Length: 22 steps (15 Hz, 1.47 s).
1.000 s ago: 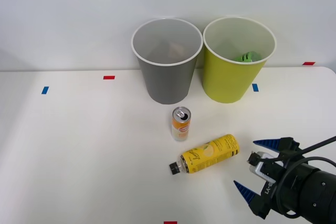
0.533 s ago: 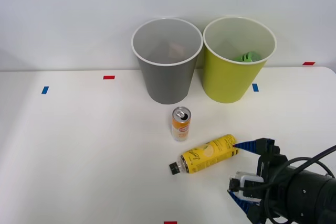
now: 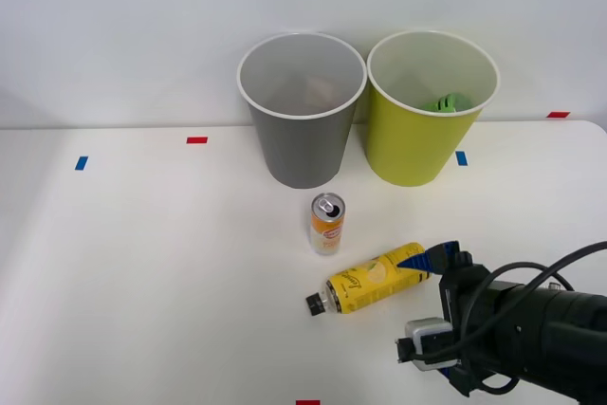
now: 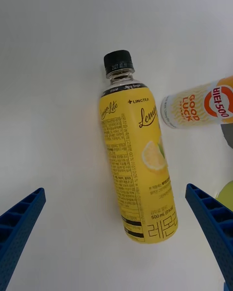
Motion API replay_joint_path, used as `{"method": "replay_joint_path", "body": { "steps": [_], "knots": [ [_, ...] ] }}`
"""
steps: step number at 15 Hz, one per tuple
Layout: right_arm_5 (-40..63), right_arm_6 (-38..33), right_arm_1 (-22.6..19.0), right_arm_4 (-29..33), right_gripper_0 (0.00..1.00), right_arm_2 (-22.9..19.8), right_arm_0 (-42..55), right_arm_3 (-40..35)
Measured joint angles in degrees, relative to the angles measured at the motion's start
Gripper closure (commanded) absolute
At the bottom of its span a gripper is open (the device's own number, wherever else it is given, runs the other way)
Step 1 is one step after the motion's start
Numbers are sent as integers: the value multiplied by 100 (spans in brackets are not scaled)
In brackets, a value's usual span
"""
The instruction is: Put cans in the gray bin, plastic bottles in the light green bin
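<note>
A yellow-labelled plastic bottle (image 3: 373, 278) with a black cap lies on its side on the white table (image 3: 142, 272). My right gripper (image 3: 411, 308) sits just in front of the bottle's base. In the right wrist view the gripper (image 4: 115, 192) is open, one blue finger (image 4: 22, 223) on each side of the base of the bottle (image 4: 133, 165). An orange-and-white can (image 3: 326, 224) stands upright just beyond the bottle, also seen in the wrist view as the can (image 4: 199, 107). Behind it stand the gray bin (image 3: 299, 154) and the light green bin (image 3: 408, 149), which holds a green bottle (image 3: 448, 101).
Something pale lies inside the gray bin. Small red tape marks (image 3: 196, 139) and blue tape marks (image 3: 81, 162) dot the table. The two bins stand side by side, almost touching, against the white back wall. The table's right edge is near my arm.
My right gripper has moved left toward the yellow bottle's base, staying open. The bottle, the can and both bins have not moved.
</note>
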Motion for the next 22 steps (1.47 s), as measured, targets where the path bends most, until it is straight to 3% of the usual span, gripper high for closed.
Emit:
{"method": "replay_joint_path", "body": {
  "steps": [4,8,18,22],
  "knots": [
    [1222,298,687,-309,0,-15,-136,-57],
    [1658,288,1363,-333,0,-25,-189,41],
    [1700,336,1834,-333,0,-111,-451,664],
    [2437,373,2248,-276,0,-147,-546,770]
  ]
}}
